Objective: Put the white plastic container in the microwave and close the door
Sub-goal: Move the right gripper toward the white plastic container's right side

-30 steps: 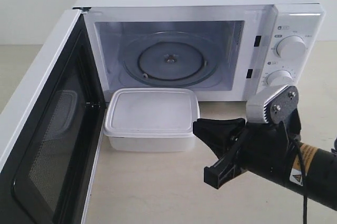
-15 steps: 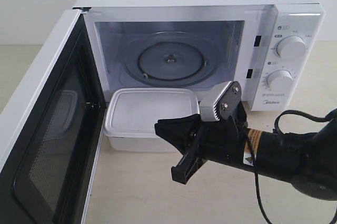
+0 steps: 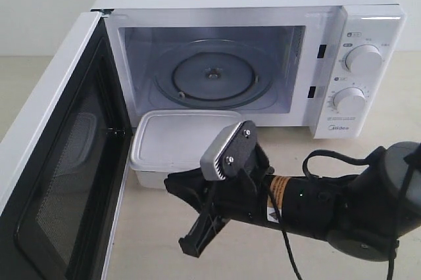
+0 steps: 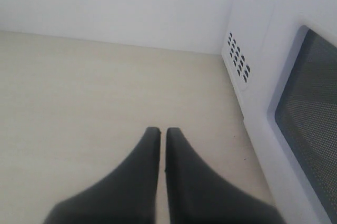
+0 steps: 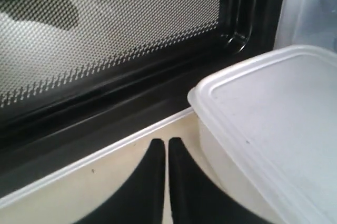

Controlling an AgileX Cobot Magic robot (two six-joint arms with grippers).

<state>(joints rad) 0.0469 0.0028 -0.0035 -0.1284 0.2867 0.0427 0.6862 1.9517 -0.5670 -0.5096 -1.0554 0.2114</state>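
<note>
The white plastic container [image 3: 177, 142] sits lidded on the table, just in front of the microwave's [image 3: 371, 30] open cavity. The door [image 3: 62, 181] stands swung wide to the left. My right gripper [image 3: 170, 182] is shut and empty, low in front of the container's near side and pointing at the door. In the right wrist view its tips [image 5: 162, 141] hover beside the container's [image 5: 274, 119] corner, close to the door's black inner face [image 5: 105, 40]. My left gripper [image 4: 158, 130] is shut and empty above bare table, beside the door's outer window [image 4: 310, 124]. It does not show in the exterior view.
The glass turntable [image 3: 210, 73] lies bare inside the cavity. Two round dials [image 3: 363, 58] sit on the right panel. The right arm's body and cable [image 3: 316, 204] stretch across the table [image 3: 148, 240] from the right. Side vents [image 4: 237, 56] show by the left gripper.
My right gripper has swept left and lower across the front of the container, ending near the door. It stays shut. The container and door have not moved.
</note>
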